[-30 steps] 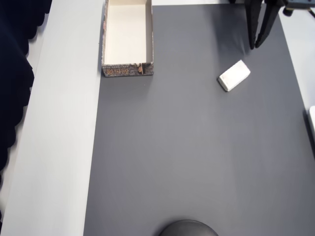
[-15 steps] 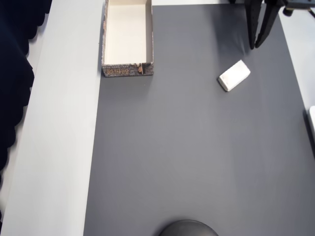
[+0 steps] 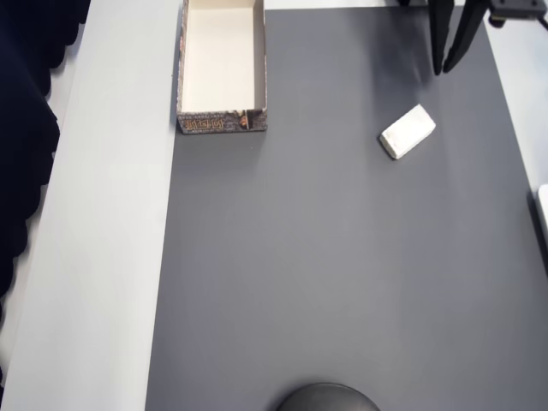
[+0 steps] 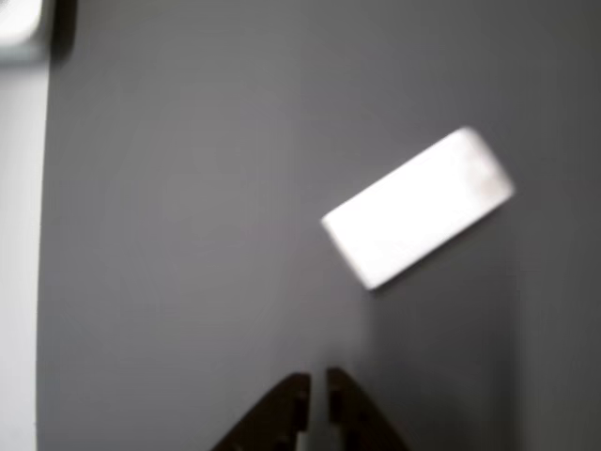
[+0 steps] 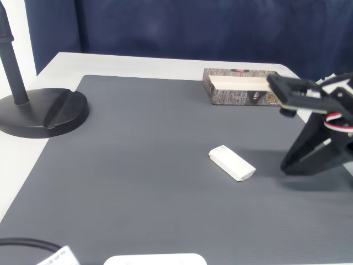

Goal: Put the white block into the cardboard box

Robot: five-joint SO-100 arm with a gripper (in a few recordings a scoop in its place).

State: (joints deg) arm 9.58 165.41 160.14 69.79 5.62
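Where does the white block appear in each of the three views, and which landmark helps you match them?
Overhead view: white block, right of centre, on the grey mat.
Wrist view: upper right, ahead of the gripper.
Fixed view: centre-right, in front of the cardboard box.
Shared landmark: the gripper.

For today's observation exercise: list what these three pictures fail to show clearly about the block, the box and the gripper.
- Cardboard box: overhead view, far end cut off by the top edge; fixed view, right end hidden behind the arm.
- Box print: too small to read.
- White block: wrist view, blurred and overexposed, no surface detail.
- Gripper: overhead view, upper part cut off by the top edge.
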